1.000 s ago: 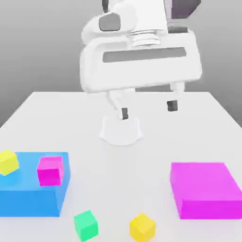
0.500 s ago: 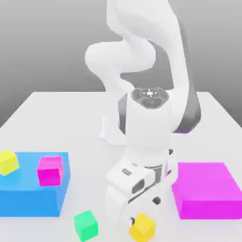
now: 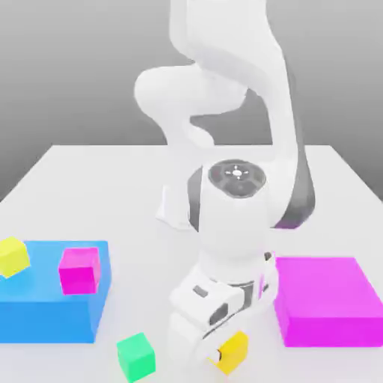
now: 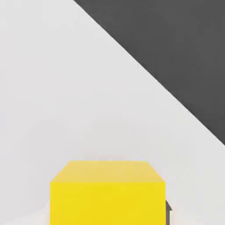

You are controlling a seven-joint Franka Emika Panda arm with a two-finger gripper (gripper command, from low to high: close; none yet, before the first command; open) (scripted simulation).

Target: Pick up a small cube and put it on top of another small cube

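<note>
Where the jaws stood wide above the counter [image 3: 112, 194] a second ago, the gripper [image 3: 224, 353] has now dropped and closed on the yellow cube [image 3: 233, 351], near the exterior view's lower edge. The grasp looks made, so lifting toward the green cube [image 3: 136, 354] just beside it, or another cube, is likely next.
</note>
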